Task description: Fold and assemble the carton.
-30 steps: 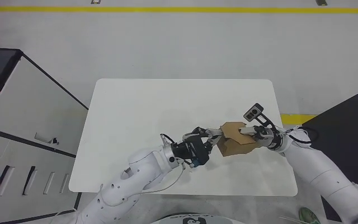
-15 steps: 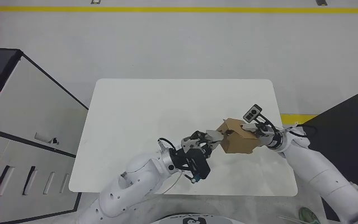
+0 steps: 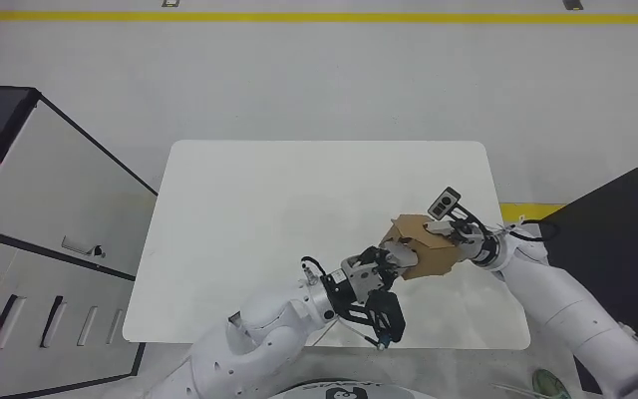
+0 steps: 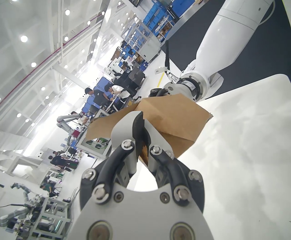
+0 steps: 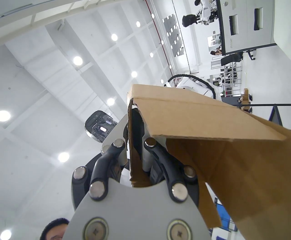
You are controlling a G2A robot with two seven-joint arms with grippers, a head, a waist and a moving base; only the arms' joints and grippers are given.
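You get bright, even light from overhead in the top view. The white table (image 3: 249, 219) shows no hard shadows, and the carton (image 3: 429, 257) throws only a faint one, as far as you can tell. In the right wrist view, round ceiling lamps (image 5: 77, 60) glare straight into the lens with halos. In the left wrist view, the far hall (image 4: 75, 91) burns out white, the table carries soft mottled shading, and straight lines bow toward the edges.

Robotics hall: high lamp-lit ceiling (image 5: 45, 68), blue crate racks (image 4: 156, 13), benchtop robot arms (image 4: 66, 120).
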